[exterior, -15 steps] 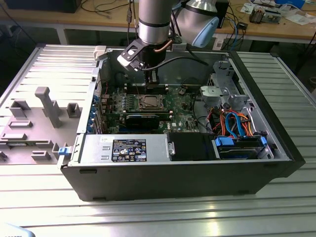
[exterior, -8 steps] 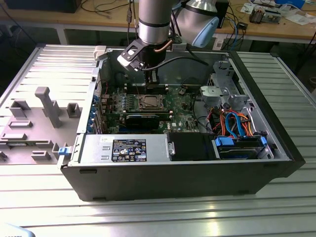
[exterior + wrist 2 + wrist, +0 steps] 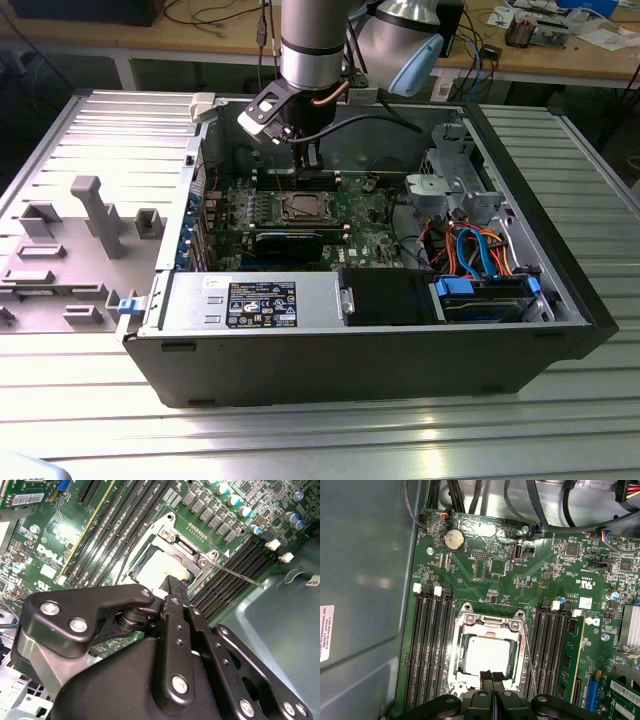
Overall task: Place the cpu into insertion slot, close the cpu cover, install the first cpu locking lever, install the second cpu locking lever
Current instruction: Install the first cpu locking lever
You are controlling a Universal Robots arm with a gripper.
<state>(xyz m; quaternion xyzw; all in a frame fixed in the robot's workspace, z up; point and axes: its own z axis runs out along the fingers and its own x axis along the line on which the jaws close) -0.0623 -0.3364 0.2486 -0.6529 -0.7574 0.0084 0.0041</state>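
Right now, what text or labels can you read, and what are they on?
White sticker on the case wall: too small to read.
Black label on the power supply: too small to read.
White printing on the motherboard: a maker's logo; the rest too small to read.

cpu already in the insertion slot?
Yes: in the first wrist view the cpu lies flat inside the insertion slot.

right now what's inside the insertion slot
The cpu lies in the insertion slot, silvery top up. The contact field underneath is covered, and the end effector hides one edge.
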